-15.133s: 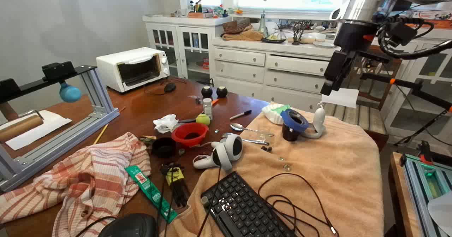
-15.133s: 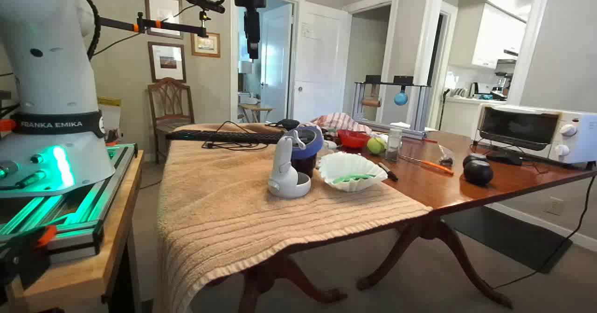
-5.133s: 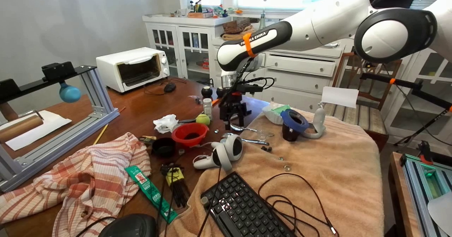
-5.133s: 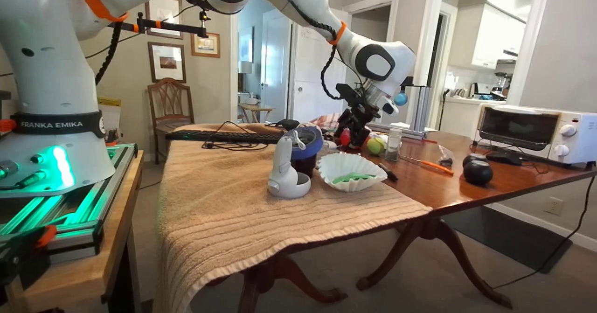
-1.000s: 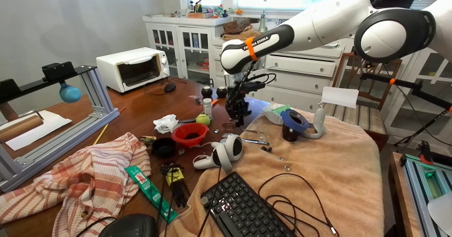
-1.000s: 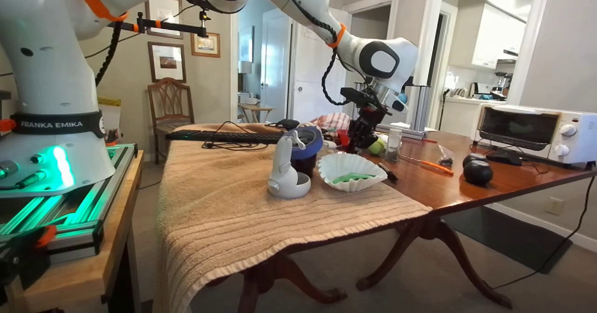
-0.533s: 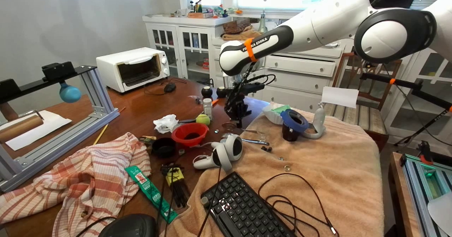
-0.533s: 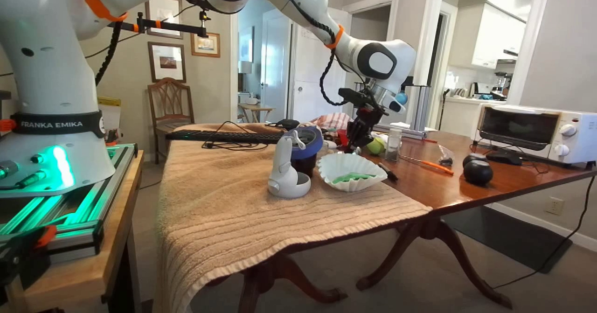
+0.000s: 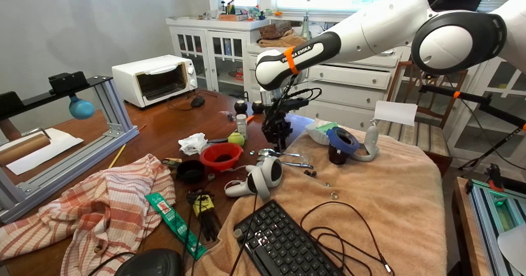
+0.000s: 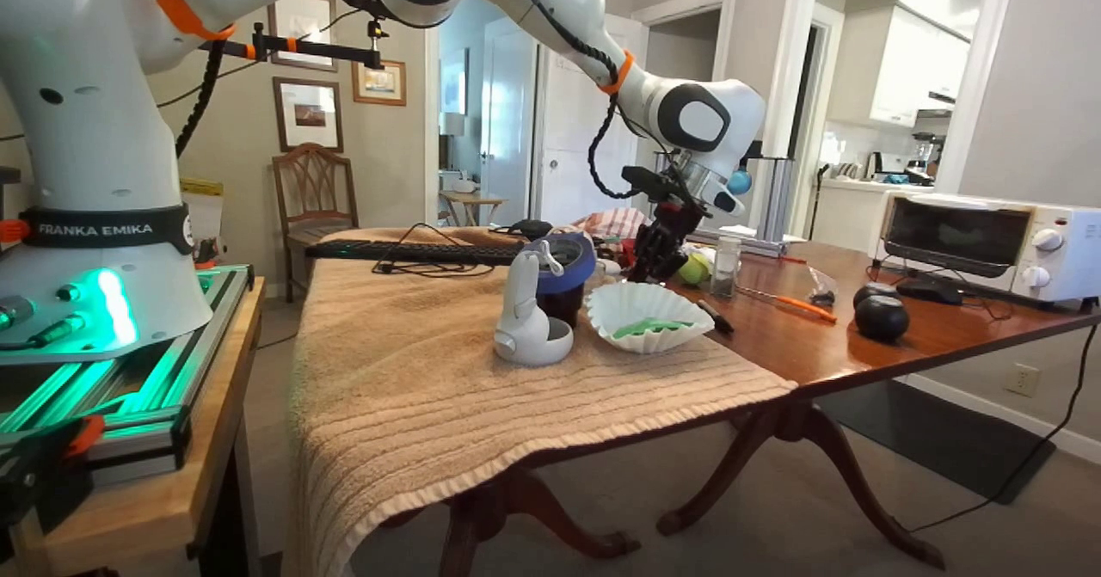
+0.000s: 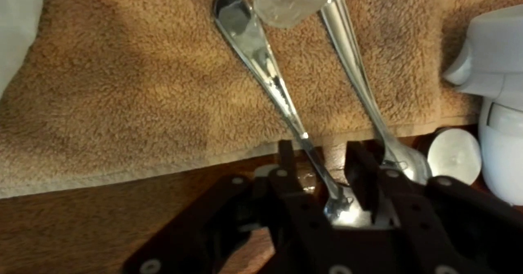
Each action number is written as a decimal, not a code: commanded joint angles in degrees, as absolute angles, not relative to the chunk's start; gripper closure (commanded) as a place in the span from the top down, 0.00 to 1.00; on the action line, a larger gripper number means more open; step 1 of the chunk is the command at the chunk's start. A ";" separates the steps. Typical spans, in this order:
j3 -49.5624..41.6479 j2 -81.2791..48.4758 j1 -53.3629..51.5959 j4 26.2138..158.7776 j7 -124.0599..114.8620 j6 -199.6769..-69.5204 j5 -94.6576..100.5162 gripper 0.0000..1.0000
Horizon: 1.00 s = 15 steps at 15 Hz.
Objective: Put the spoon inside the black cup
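Observation:
A silver spoon (image 11: 278, 88) slants between the fingertips of my gripper (image 11: 320, 145) in the wrist view, with gaps showing beside its neck. Its handle lies over the towel; its bowl, partly hidden by the gripper, is over the wood. In an exterior view the spoon (image 9: 267, 151) shows under my gripper (image 9: 281, 146), which points down at the towel's edge. A low black cup (image 9: 190, 172) stands beside the red bowl. Another dark cup (image 9: 337, 157) wears a blue ring on top; I cannot tell which is meant.
A second spoon (image 11: 355, 65) lies just beside, near a clear small container (image 11: 300, 0). Close by are a white controller (image 9: 271, 171), a fluted white paper cup (image 10: 645, 302), the red bowl (image 9: 222, 156), a tennis ball (image 9: 236, 139) and a glass jar (image 9: 241, 126).
The jaws look wider apart than half a second ago. The spoon's bowl, dark and reddish before, now shows bright and sits nearer the second spoon. The arm has shifted only slightly.

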State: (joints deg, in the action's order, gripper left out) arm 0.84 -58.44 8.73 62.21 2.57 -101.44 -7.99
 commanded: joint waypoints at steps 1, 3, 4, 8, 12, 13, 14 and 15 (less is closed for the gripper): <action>0.46 -58.35 8.41 62.59 1.51 -99.96 -8.13 0.71; 0.54 -58.09 8.39 62.97 1.90 -99.98 -8.06 0.84; 0.63 -58.27 8.38 62.89 2.07 -100.03 -8.10 0.93; 1.25 -58.97 8.09 63.24 2.71 -100.82 -8.36 1.00; 1.90 -58.26 7.65 65.61 3.69 -104.28 -8.60 1.00; 1.92 -58.27 7.58 65.79 3.33 -105.21 -8.73 0.99; 1.93 -58.36 7.55 65.77 2.96 -105.78 -8.87 0.98; 1.94 -58.51 7.57 65.68 2.58 -106.30 -9.06 0.98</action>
